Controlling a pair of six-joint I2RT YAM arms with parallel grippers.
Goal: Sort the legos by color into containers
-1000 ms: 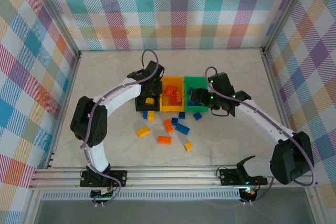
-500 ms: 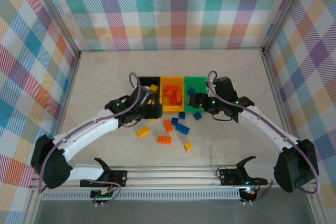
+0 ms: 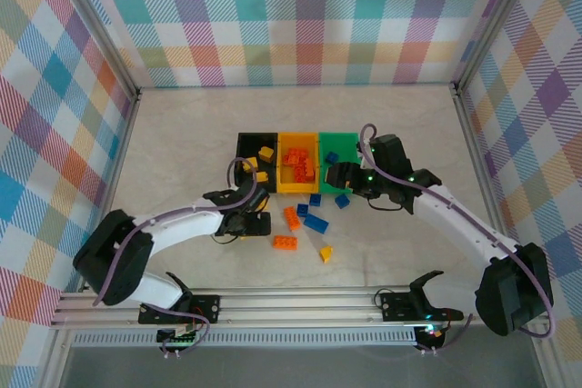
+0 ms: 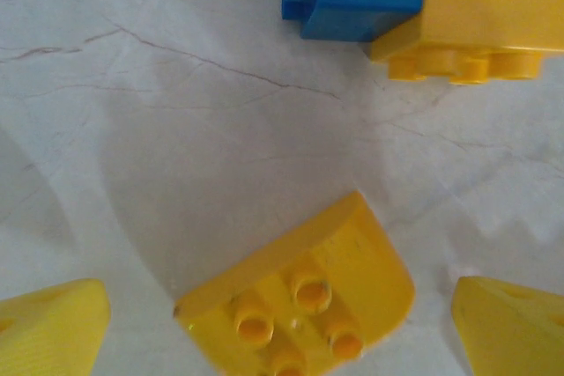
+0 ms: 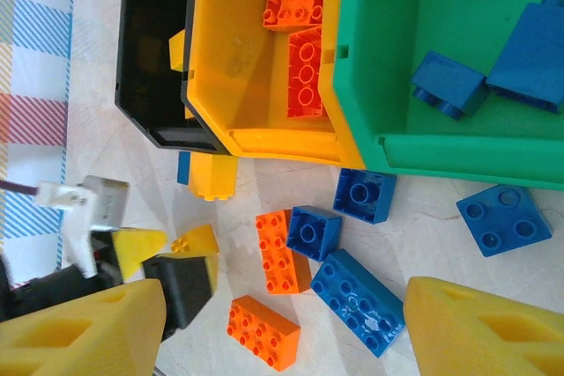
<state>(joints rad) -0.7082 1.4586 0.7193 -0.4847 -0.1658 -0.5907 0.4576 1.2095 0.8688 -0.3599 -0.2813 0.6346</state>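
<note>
Left end effector lowered, rounded studded brick (glossy)

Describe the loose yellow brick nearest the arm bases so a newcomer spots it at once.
From the green bin mid-table, come down toward the near edge past the scattered loose bricks. The last one is a small yellow brick, just right of an orange brick. Its nearest neighbours are orange and blue, and none lies closer to the bases.
</note>
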